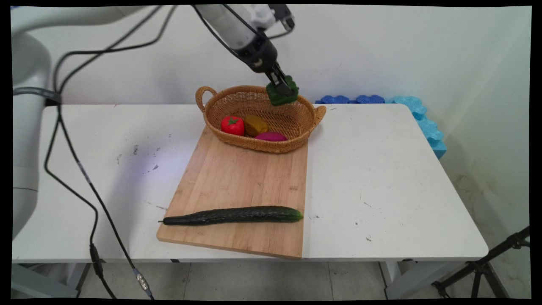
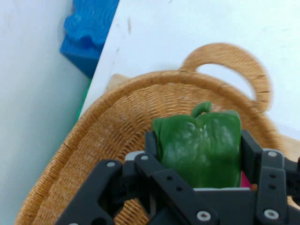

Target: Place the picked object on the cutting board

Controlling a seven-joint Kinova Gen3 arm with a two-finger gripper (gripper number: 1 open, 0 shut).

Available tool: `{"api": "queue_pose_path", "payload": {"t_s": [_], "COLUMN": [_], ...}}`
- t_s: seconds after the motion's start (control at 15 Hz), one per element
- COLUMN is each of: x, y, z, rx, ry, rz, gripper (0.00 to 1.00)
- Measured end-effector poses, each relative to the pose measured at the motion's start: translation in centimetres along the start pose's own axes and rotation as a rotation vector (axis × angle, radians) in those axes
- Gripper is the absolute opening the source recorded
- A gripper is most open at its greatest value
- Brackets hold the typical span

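Green bell pepper (image 1: 282, 96), glossy and blocky with a short curled stem, sits clamped between the two fingers of the black two-finger gripper (image 1: 284, 91), held in the air over the far right part of the oval woven wicker basket (image 1: 258, 146). In the hand view the pepper (image 2: 199, 147) fills the gap between the fingers (image 2: 251, 150), which press against its left and right flanks, so the gripper (image 2: 199, 157) is closed about the pepper at roughly the pepper's own width (the stem points away from the hand). Below it lies the basket's weave (image 2: 108, 136), with one looped handle (image 2: 234, 65) beyond.

Inside the basket, toward its near left, rest a red tomato with a green calyx (image 1: 232, 125), a brownish-yellow potato-like lump (image 1: 255, 125) just right of it, and a magenta rounded piece (image 1: 271, 136) near the front wall; all three lie well below and to the near left of the held pepper.

The basket stands on the far end of a pale wooden cutting board (image 1: 241, 178), its right handle reaching past the board's right edge. A long dark green cucumber (image 1: 233, 215) lies across the board's near end, well apart from the basket. The white table (image 1: 381, 178) spreads bare to the right of the board. Blue foam pieces (image 1: 417, 114) line the table's far right corner, against the wall. Black cables (image 1: 72, 161) hang down at the left.
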Motion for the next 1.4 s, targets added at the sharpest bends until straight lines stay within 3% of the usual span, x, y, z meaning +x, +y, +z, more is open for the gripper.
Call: {"api": "queue_pose_path", "payload": {"t_s": [0.2, 0.67, 1.0, 1.4], "x": [-1.6, -6.9, -11.0, -13.7], "y": [1.7, 5.9, 9.1, 11.9], "z": [-4.5, -9.6, -9.4, -5.1], "rx": [-0.039, -0.13, -0.178, -0.203], "ry": [0.042, 0.062, 0.051, 0.037], "rz": [0.027, 0.077, 0.12, 0.155], "gripper": [0.0, 0.0, 0.0, 0.0]}}
